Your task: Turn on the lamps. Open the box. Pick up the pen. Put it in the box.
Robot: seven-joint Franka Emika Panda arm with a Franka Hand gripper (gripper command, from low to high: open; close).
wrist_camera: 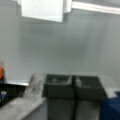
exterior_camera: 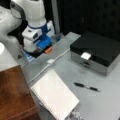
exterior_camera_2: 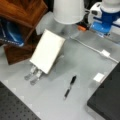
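Observation:
The black box [exterior_camera: 100,48] stands closed at a front view's right, its white latch [exterior_camera: 85,55] down on the front; only one corner of the box [exterior_camera_2: 110,100] shows from the opposite side. On the grey table in front of it lies the slim black pen [exterior_camera: 86,87], also seen as pen [exterior_camera_2: 70,86]. A white lamp shade [exterior_camera_2: 68,11] stands at the top. My arm [exterior_camera: 33,35] reaches down at the far corner, well away from pen and box. In the wrist view my gripper [wrist_camera: 74,83] hangs well above the table, its dark fingers [wrist_camera: 58,87] pressed together and holding nothing.
A white slab [exterior_camera: 55,97] lies near the front, seen also as slab [exterior_camera_2: 47,51] and slab [wrist_camera: 42,10]. A white cable with a small switch [exterior_camera: 50,61] crosses the table. An orange bit [exterior_camera: 48,50] sits by the arm. Brown wooden furniture [exterior_camera: 13,95] stands on the left.

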